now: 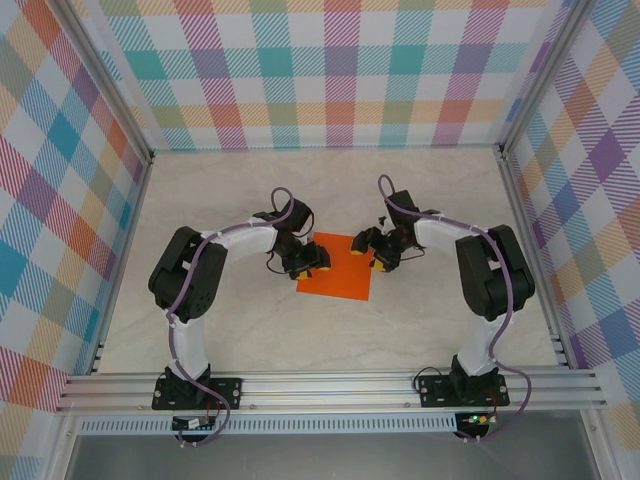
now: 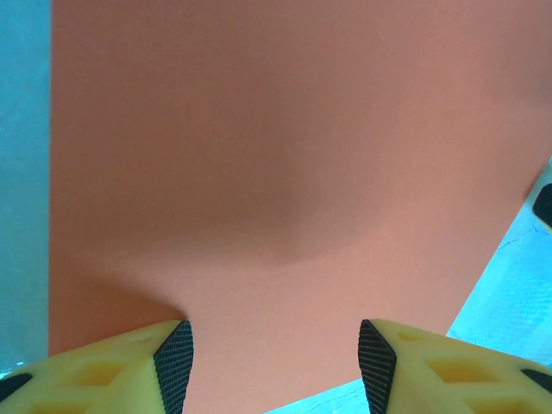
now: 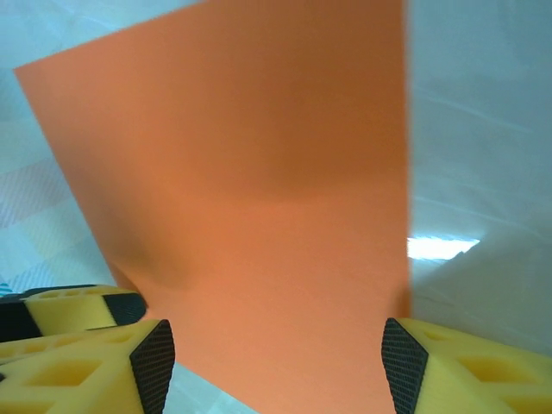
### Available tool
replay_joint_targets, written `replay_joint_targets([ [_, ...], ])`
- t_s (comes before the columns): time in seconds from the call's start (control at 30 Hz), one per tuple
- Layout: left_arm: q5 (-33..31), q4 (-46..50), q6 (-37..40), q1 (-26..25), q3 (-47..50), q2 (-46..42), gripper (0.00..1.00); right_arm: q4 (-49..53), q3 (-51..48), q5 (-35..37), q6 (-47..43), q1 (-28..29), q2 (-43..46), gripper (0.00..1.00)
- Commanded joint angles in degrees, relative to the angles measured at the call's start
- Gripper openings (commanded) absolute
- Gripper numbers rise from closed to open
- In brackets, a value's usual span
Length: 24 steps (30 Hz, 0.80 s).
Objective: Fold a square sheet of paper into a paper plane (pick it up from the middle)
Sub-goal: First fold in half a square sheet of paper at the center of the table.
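Claws: left claw (image 1: 303,262), right claw (image 1: 372,252) both apart over square sheet of paper (image 1: 336,278).
Risk: thin sheet could slide, crumpling.

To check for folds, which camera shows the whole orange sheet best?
Top external: it takes in the square sheet of paper almost whole, lying flat. Both wrist views sit close above it, showing plain orange stretches cut off by the frame.

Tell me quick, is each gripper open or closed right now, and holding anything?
Left gripper: open, fingers spread above the square sheet of paper, holding nothing.
Right gripper: open, fingers spread above the same sheet, holding nothing.
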<state>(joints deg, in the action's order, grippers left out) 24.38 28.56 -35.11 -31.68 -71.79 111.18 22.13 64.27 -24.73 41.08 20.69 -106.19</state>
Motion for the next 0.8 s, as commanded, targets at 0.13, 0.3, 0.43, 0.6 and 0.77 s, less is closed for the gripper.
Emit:
replay_joint_targets([
  [0.13, 0.2, 3.2, 0.9, 0.2, 0.3, 1.5, 0.56, 3.4, 9.2, -0.2, -3.8, -1.8, -4.5, 0.68],
  [0.3, 0.2, 3.4, 1.1, 0.2, 0.1, 1.5, 0.56, 4.5, 11.8, 1.3, -3.9, -3.5, -6.2, 0.69],
  [0.43, 0.2, 3.8, 1.4, 0.3, -0.1, 1.5, 0.56, 5.4, 12.6, 2.8, -4.4, -4.4, -6.4, 0.69],
  [0.6, 0.4, 3.5, 1.5, 0.2, 0.1, 1.5, 0.56, 5.8, 12.5, 2.3, -5.1, -5.0, -7.2, 0.69],
  [0.77, 0.7, 3.5, 1.5, 0.2, 0.0, 1.7, 0.56, 4.0, 10.6, -1.3, -5.2, -4.9, -7.8, 0.67],
])
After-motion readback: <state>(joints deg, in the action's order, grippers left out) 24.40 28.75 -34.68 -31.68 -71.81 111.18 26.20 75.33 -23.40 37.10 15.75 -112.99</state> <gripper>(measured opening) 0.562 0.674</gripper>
